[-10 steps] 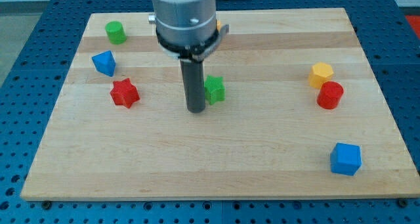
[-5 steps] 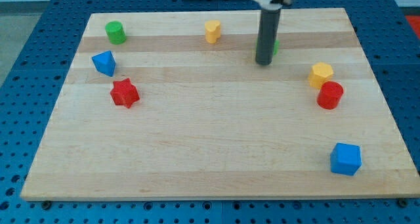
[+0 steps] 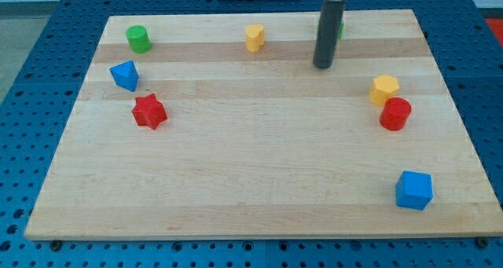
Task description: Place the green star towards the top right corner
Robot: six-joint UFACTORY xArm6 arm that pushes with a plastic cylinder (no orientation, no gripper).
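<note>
The green star (image 3: pixel 341 29) is almost wholly hidden behind the dark rod; only a thin green sliver shows at the rod's right edge, near the board's top, right of centre. My tip (image 3: pixel 323 64) rests on the board just below and left of that sliver. I cannot tell whether the tip touches the star.
A green cylinder (image 3: pixel 138 38), a blue block (image 3: pixel 124 75) and a red star (image 3: pixel 148 111) sit at the view's left. A yellow block (image 3: pixel 254 37) is at top centre. A yellow hexagon (image 3: pixel 385 89), a red cylinder (image 3: pixel 395 114) and a blue cube (image 3: pixel 413 190) are at the right.
My tip swept from the board's middle up and to the right, pushing the green star with it. The star now lies higher, nearer the top edge. Other blocks have not moved.
</note>
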